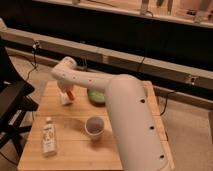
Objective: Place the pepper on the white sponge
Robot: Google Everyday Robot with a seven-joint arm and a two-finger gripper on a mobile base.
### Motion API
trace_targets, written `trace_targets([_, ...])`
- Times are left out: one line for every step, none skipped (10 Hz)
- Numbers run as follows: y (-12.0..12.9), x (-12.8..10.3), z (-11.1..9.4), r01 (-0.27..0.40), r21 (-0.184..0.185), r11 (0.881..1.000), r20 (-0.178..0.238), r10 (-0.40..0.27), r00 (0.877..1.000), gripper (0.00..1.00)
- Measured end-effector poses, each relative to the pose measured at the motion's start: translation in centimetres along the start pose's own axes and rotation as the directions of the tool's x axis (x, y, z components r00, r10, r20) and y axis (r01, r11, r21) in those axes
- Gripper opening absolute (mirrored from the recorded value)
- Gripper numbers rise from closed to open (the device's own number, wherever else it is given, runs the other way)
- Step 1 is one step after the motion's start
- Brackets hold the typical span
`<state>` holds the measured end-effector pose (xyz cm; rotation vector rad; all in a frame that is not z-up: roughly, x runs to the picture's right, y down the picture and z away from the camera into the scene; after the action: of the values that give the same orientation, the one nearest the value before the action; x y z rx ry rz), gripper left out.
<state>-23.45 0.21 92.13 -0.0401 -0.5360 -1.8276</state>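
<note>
My white arm reaches across the wooden table (75, 145) to its far left part. The gripper (66, 95) hangs under the arm's end, right above a white sponge (65, 99). An orange-red pepper (71, 93) shows at the gripper, touching or just over the sponge. The arm hides most of the gripper.
A green object (96, 96) lies at the far middle of the table, partly behind the arm. A paper cup (93, 127) stands near the middle. A clear bottle (48, 136) stands at the front left. A dark chair (12, 107) is left of the table.
</note>
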Motion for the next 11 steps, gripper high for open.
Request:
trace_targets([-0.1,-0.1,0.1,0.004,0.034,0.999,0.004,-0.004,1.000,0.01])
trace_targets([0.1,0.0,0.2,0.001,0.052,0.999,0.013,-0.001,1.000,0.09])
trace_targets([0.0,-0.1,0.4,0.001,0.055,0.998,0.028,-0.003,1.000,0.18])
trace_targets([-0.2,-0.2,0.7,0.004,0.059,0.998,0.040,-0.007,0.999,0.27])
trace_targets([-0.6,-0.2,1.0,0.011,0.064,0.998,0.055,-0.015,0.998,0.37])
trace_targets([-0.8,-0.3,1.2,0.013,0.068,0.998,0.066,-0.018,0.998,0.46])
trace_targets([-0.9,-0.4,1.4,0.018,0.071,0.997,0.079,-0.024,0.997,0.57])
trace_targets([-1.0,-0.5,1.6,0.021,0.073,0.997,0.089,-0.028,0.996,0.63])
trace_targets([-1.4,-0.7,1.9,0.027,0.078,0.997,0.101,-0.035,0.994,0.64])
trace_targets([-1.6,-0.9,2.2,0.032,0.081,0.996,0.113,-0.041,0.993,0.64])
trace_targets([-2.0,-1.0,2.5,0.037,0.084,0.996,0.122,-0.047,0.991,0.64])
